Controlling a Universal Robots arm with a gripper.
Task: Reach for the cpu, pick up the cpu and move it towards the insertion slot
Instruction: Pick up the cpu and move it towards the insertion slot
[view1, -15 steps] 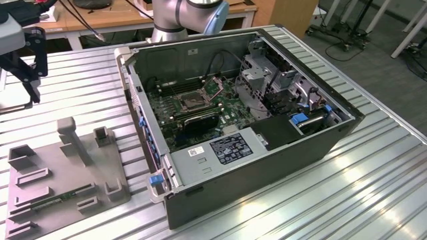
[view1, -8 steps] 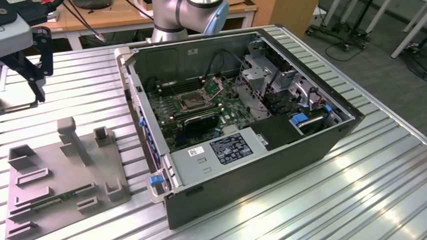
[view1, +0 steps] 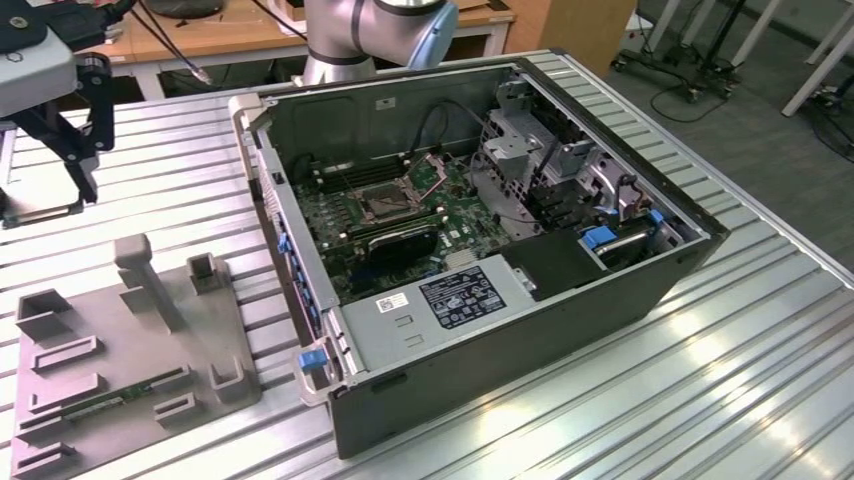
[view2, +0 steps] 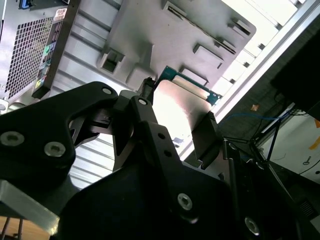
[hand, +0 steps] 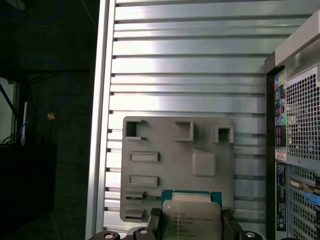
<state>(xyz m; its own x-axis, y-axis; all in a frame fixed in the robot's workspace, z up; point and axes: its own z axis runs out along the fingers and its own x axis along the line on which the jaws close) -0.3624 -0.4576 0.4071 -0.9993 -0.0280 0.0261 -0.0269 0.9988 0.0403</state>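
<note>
looks like a robotics lab or tech workshop to me. there's a robot arm (view1: 360, 30) standing at a ribbed aluminium bench (view1: 747, 380) with an opened-up pc case (view1: 534, 320) on it. behind it are wooden desks (view1: 200, 40), rolling stand bases (view1: 687, 75) and a loose blue cable (view2: 250, 118).

1. Arm (view1: 354, 35): we record a silver tube section with a blue-capped joint at the far side of the exterior view.
2. Gripper (view1: 47, 205): black linkage under a grey body, hanging at the exterior view's left with its fingers pointing down.
3. Fingers (view2: 202, 135): in both wrist views we see them clamped on opposite edges of the chip (hand: 191, 222).
</note>
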